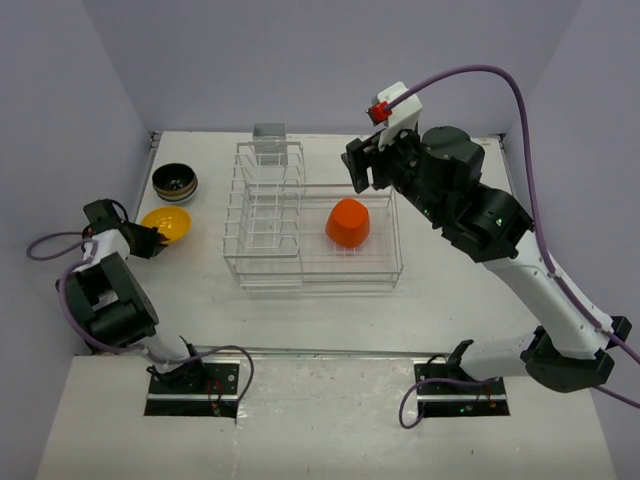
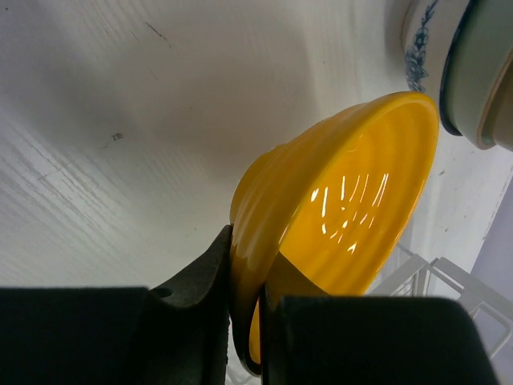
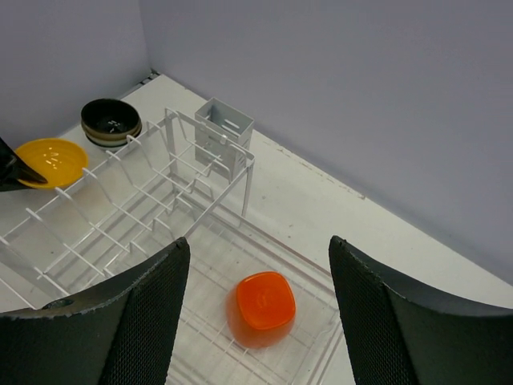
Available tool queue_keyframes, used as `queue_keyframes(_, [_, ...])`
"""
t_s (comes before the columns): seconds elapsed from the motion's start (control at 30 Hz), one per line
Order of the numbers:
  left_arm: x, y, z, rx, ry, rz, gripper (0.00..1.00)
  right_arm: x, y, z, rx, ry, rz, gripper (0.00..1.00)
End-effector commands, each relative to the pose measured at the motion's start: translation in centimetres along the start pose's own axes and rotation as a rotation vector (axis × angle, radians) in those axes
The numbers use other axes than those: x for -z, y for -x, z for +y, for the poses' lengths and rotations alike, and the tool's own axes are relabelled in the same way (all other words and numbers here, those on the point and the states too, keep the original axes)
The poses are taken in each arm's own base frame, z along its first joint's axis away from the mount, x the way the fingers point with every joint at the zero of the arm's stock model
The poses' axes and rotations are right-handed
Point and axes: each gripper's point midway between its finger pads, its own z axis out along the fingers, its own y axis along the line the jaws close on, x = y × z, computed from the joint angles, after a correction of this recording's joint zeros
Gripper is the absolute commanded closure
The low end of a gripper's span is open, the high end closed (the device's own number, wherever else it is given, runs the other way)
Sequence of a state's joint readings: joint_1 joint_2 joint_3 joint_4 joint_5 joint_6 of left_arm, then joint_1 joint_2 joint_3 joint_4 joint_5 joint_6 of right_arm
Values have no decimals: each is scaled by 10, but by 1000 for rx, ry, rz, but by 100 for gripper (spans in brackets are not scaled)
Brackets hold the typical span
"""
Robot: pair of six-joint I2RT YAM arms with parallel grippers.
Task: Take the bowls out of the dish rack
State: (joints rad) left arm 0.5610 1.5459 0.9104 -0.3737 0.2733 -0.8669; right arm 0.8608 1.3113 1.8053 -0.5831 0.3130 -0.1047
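Five bowls are showing across the views, with one rack and two grippers. Top view: the dish rack (image 1: 270, 225) is sitting mid-table, and only the orange-red bowl (image 1: 347, 222) is lying in it, upside down in the low right basket, probably left that way to drain. No bowl is showing in the tall slotted left section. Left of the rack, the left gripper (image 1: 155, 238) is pinching the yellow bowl (image 1: 166, 223) by its near rim, low over the table (image 1: 450, 300), just nearer than the black bowl (image 1: 175, 181), which is topping a stack. Set-down looks like the step in hand, grouping the unloaded bowls together. The right gripper (image 1: 365, 165) is hovering over the rack's far edge, jaws apart and holding nothing, likely lining up on the orange-red one. Left wrist view: the fingers (image 2: 202, 275) are clamping the yellow bowl's rim, one inside and one outside, with the bowl tilting. The blue-and-white bowl (image 2: 417, 48) and the pale mint bowl (image 2: 481, 72) nested in it are peeking in at top right. Right wrist view: both fingers are standing wide, the orange-red bowl is lying well below between them, and one grey caddy (image 3: 224, 120) is hanging on the rack's far corner. Count: one bowl in the rack, four out.
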Motion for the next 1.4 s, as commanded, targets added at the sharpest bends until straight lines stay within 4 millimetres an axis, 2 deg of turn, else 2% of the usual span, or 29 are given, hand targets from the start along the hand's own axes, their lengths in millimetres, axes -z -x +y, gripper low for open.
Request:
queue_keyframes(0.0, [-6, 17, -16, -40, -59, -26, 100, 5, 0, -4, -1, -5, -1, 30])
queue_keyframes(0.43, [-30, 25, -7, -15, -4, -22, 99, 1, -1, -11, 3, -26, 5, 31])
queue_keyframes(0.7, [-43, 21, 2, 5, 18, 4, 89, -1, 2, -13, 7, -36, 8, 32])
queue_keyframes(0.77, [-46, 21, 3, 4, 22, 8, 80, -1, 1, -13, 6, -36, 11, 32])
queue_keyframes(0.83, [-46, 20, 4, 7, 28, 9, 77, 0, 2, -13, 5, -36, 11, 32])
queue_keyframes(0.93, [-46, 18, 5, 11, 26, 16, 66, 0, 2, -13, 5, -36, 12, 32])
queue_keyframes(0.97, [-45, 16, 6, 15, 22, 17, 57, -1, 3, -13, 4, -38, 9, 32])
queue_keyframes(1.03, [-42, 14, 6, 21, 21, 16, 48, -2, 2, -12, 4, -34, 13, 32])
queue_keyframes(1.07, [-38, 14, 5, 23, 16, 11, 39, -2, 3, -13, 3, -34, 12, 32])
queue_keyframes(1.1, [-36, 14, 5, 26, 19, 9, 36, -2, 4, -12, 2, -31, 12, 32])
queue_keyframes(1.27, [-14, 17, -6, 28, -8, -36, 33, -5, 0, -9, 1, -22, 22, 32])
queue_keyframes(1.37, [-1, 16, -17, 6, -31, -49, 33, -9, -11, -11, 15, -34, 53, 32])
